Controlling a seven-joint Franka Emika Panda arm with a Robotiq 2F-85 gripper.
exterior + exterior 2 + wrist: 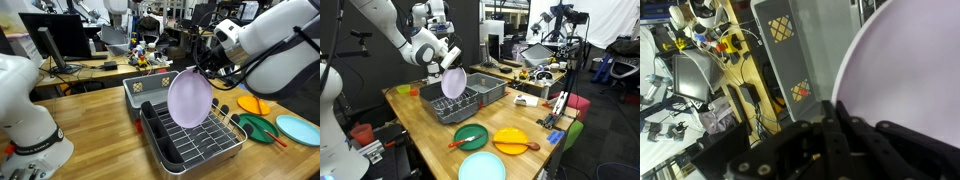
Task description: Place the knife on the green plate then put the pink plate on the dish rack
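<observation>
Item: pink plate (188, 97), clamped by its upper rim in the fingers (210, 72), hanging edge-down below them over the dish rack (196, 150). We advise lowering it straight into a wire slot, holding it upright, and releasing only once seated.

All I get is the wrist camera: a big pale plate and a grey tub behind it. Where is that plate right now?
Observer: The gripper holds the pink plate upright by its top edge, just over the dish rack, which stands beside the grey tub.
Operator: And the knife? I see none here.
Observer: The knife lies on the green plate, on the table off to the side of the rack.
</observation>
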